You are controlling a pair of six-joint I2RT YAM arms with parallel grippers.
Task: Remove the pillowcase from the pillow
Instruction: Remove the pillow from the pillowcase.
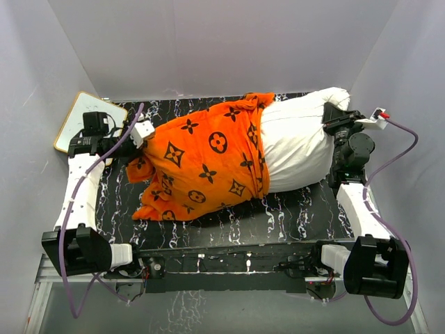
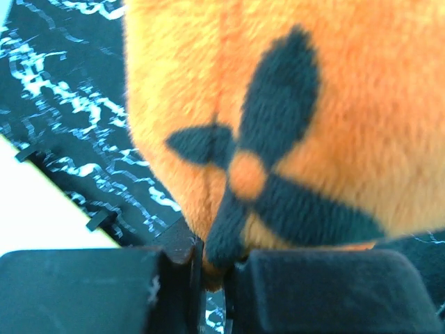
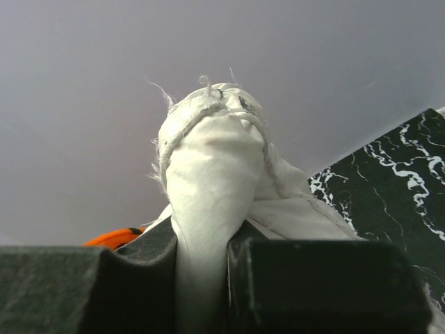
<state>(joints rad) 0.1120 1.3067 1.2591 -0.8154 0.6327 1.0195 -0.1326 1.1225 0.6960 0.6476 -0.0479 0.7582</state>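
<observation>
- Top view: the orange pillowcase (image 1: 201, 163) covers the left part of the white pillow (image 1: 299, 142), which lies across the dark table (image 1: 292, 216). The right part of the pillow is bare.
- Top view: the left arm (image 1: 80, 184) reaches up the left side and bends in. That puts the left gripper (image 1: 142, 132) at the far left end of the pillowcase, near a white board (image 1: 83, 115). The right arm (image 1: 358, 202) reaches up the right side, and the right gripper (image 1: 335, 120) turns in to the pillow's far right corner.
- Left wrist view: the left gripper (image 2: 214, 271) is shut tight on a fold of the pillowcase (a dark flower sits right above the pinch). Only cloth is between its two black fingers (image 2: 83, 292).
- Right wrist view: the right gripper (image 3: 201, 278) is shut on the bunched white corner of the pillow, which sticks up between its fingers. A bit of orange shows low on the left.
- I think this is the pulling step. Each end is held, and the pillowcase is not off yet.
- The next move calls for the left gripper to pull the pillowcase away to the left while the right gripper holds the pillow in place. The pinch looks small, so the soft pillowcase could slip out.
</observation>
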